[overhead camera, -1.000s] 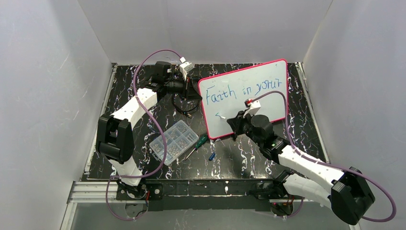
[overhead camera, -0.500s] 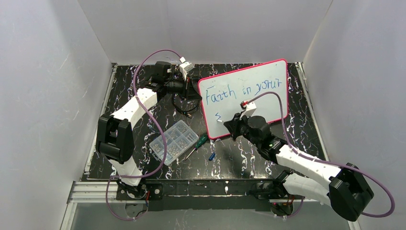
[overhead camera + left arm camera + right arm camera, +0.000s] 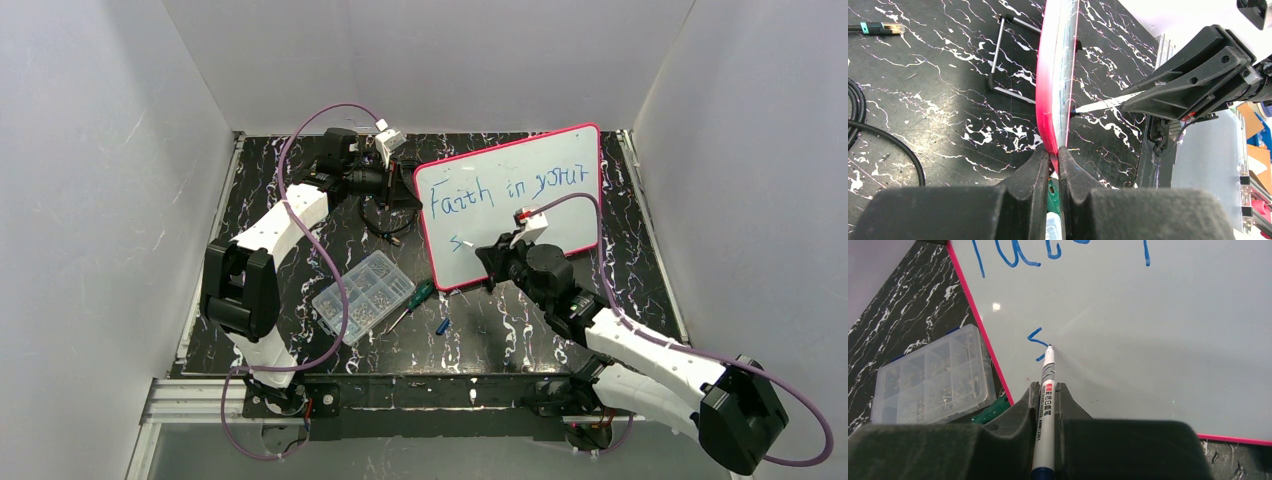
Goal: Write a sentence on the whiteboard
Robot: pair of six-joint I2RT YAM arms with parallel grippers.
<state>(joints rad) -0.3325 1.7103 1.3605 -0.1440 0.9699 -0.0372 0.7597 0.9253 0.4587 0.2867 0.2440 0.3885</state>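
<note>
From above, we see the whiteboard [image 3: 565, 215] standing tilted at the upper middle of the frame, a little right of centre, on the black marbled table [image 3: 645, 240]. The sentence [image 3: 505, 188] runs across its top in blue as "Faith in your", with a small first stroke of a second line at the lower left. The left gripper [image 3: 412, 192] is clamped on the whiteboard's left edge, and the right gripper [image 3: 487, 252] is at its lower left part. A clear parts box [image 3: 363, 296] and a green screwdriver [image 3: 415, 297] lie near the whiteboard's lower corner.

In the left wrist view, we look along the pink frame edge-on, rising from bottom centre, with the fingers pinched shut on it. At right centre a pen [image 3: 1100, 103] touches the writing face with its tip.

In the right wrist view, the fingers are closed on the pen at bottom centre, its tip on the white surface just beside the small blue stroke at centre left
</note>
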